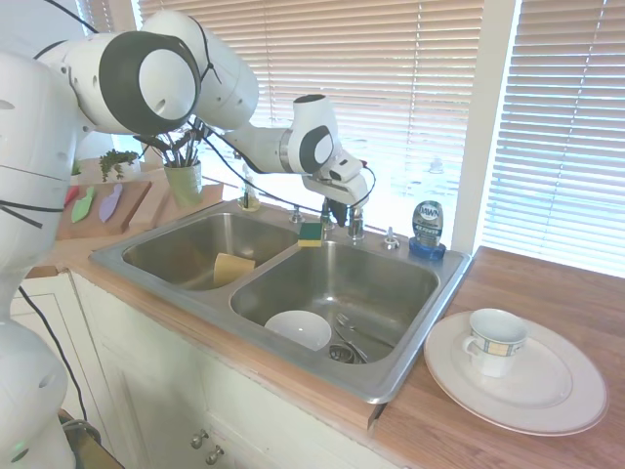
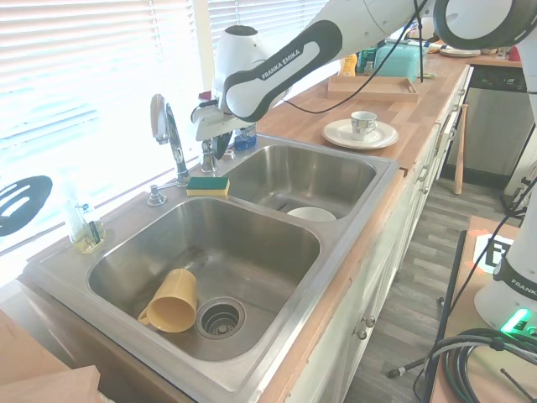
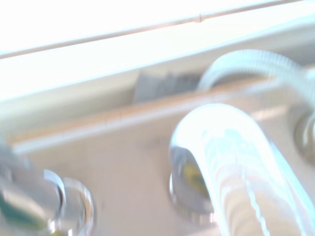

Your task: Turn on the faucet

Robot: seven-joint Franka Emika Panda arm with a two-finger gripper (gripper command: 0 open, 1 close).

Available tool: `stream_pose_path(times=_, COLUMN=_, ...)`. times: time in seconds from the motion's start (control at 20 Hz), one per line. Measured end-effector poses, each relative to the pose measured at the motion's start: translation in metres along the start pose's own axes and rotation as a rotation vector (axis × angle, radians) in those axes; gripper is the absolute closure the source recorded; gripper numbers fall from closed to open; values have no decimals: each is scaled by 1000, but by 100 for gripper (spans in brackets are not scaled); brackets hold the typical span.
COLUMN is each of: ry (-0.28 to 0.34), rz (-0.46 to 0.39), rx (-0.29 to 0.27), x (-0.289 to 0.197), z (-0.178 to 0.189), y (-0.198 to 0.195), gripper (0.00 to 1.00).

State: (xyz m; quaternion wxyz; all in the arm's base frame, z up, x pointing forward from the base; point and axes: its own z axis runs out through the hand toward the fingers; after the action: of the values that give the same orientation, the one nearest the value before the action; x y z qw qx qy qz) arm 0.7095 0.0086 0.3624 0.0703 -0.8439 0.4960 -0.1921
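The chrome faucet (image 2: 170,134) rises behind the divider of the double sink (image 2: 336,277), its thin gooseneck arching towards the window side. Its spout (image 3: 231,162) fills the blurred wrist view from close by. In the first exterior view the arm hides the spout. A short chrome handle post (image 2: 207,159) (image 1: 356,227) stands just beside the faucet base. My gripper (image 2: 211,149) (image 1: 335,213) hangs right at that post, between the faucet and the blue dish-soap bottle (image 1: 427,227). Whether it touches the post does not show.
A green-yellow sponge (image 2: 208,185) lies on the ledge in front of the faucet, a low chrome knob cap (image 2: 155,197) further along. A yellow cup (image 2: 172,302) lies in one basin, a white bowl (image 1: 298,329) in the other. A plate with a mug (image 1: 493,342) sits on the counter.
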Motion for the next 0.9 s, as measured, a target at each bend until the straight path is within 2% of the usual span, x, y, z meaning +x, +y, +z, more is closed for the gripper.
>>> stream_pose_path(times=0.4, ry=80, rz=20, rx=149, x=4, z=-28, y=3, gripper=100)
stream_pose_path(times=0.7, ry=111, rz=14, rx=200, x=1, z=-52, y=6, gripper=100)
stream_pose_path(times=0.9, ry=122, rz=4, rx=212, x=-1, z=-55, y=8, gripper=100)
